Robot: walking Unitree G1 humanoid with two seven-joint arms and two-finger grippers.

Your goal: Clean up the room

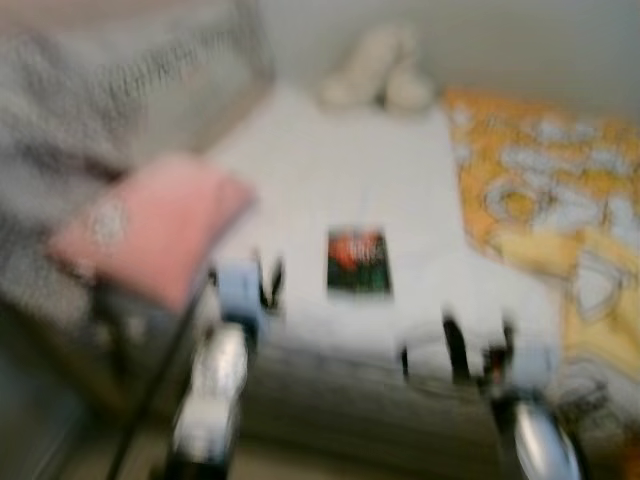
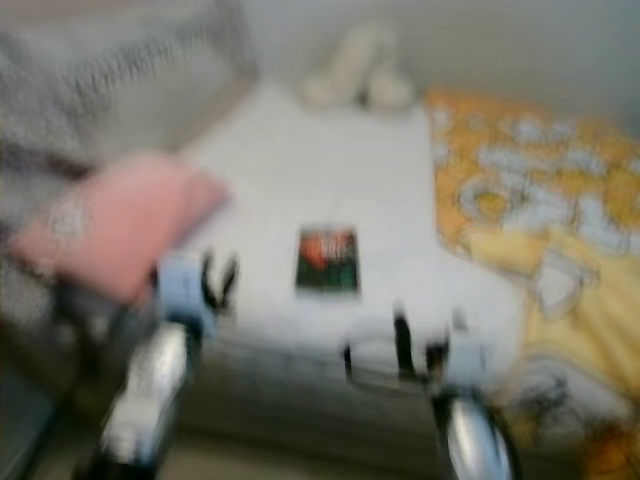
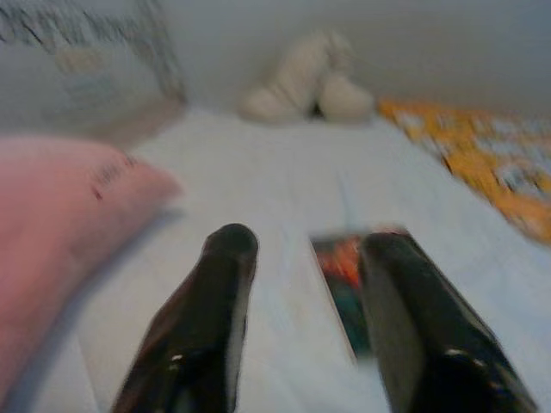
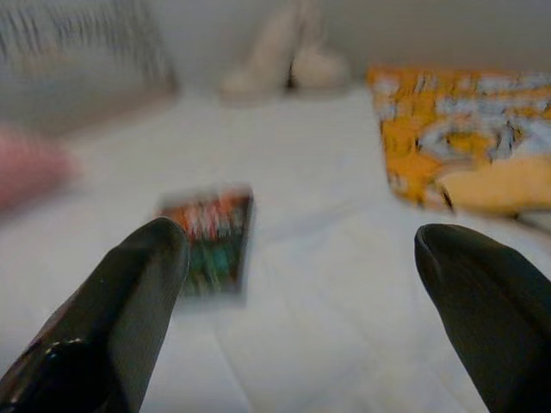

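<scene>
While the head views are smeared with blur, they do show a bed [image 1: 340, 170] with a white sheet and a small dark book or card [image 1: 358, 262], red and green on its face, lying flat near the near edge of the sheet. A pink pillow [image 1: 150, 225] sits to the left, a cream soft toy [image 1: 378, 70] at the far end, and an orange and yellow quilt [image 1: 545, 200] along the right. The left gripper [image 1: 262, 285] is raised just left of the book; the right gripper [image 1: 480, 350] hovers at the near right edge of the bed, well right of the book. In these views I cannot tell how wide either pair of fingers stands.

From the left wrist view, the left gripper's fingers [image 3: 215, 310] are apart and empty, with the book [image 3: 340, 275] just beyond them, partly hidden behind one finger, and the pillow [image 3: 60, 224] close beside.

From the right wrist view, the right gripper's fingers [image 4: 129, 292] stand wide apart, empty, the book [image 4: 207, 237] ahead and off towards one finger, the quilt [image 4: 456, 138] further off.

My judgement of the risk: the book lies flat on soft bedding (little edge to catch), so closing fingers could pinch sheet instead, or push the book away. A reach made while the view is blurred could also miss, or nudge the pillow.
</scene>
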